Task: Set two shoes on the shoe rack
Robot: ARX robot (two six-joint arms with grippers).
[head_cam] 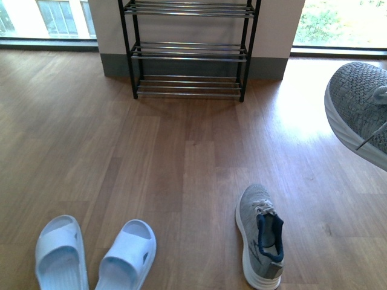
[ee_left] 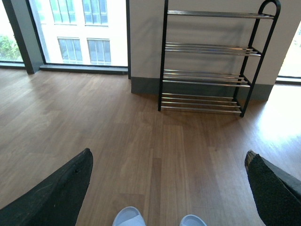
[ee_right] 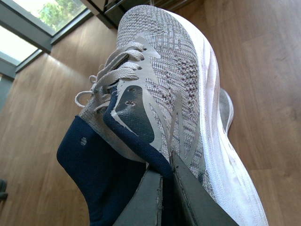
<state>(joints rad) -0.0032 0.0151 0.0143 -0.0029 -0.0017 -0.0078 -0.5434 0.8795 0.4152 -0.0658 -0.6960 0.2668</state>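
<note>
Front view: the shoe rack (head_cam: 188,49) stands at top centre against the wall (head_cam: 275,30), black frame with chrome bars.
Lifted sneaker: the grey knit lifted sneaker (head_cam: 358,109) hangs at the right edge of the front view, clear of the floor (head_cam: 181,163), its toe toward the upper left.
Right claw: in the right wrist view the right gripper (ee_right: 165,165) is pinched on the navy heel collar of the lifted sneaker (ee_right: 174,80).
Left claw: in the left wrist view the left gripper (ee_left: 168,157) is spread wide. Its dark fingers (ee_left: 51,197) sit in the lower corners, with floor showing between them.
Second sneaker: the second sneaker (head_cam: 260,238) rests on its sole at lower right of centre in the front view, toe up-frame toward the rack.
Sandals: the left-hand sandal (head_cam: 59,254) and right-hand sandal (head_cam: 128,257) lie side by side at lower left. Their tips (ee_left: 128,217) show at the bottom edge of the left wrist view.
</note>
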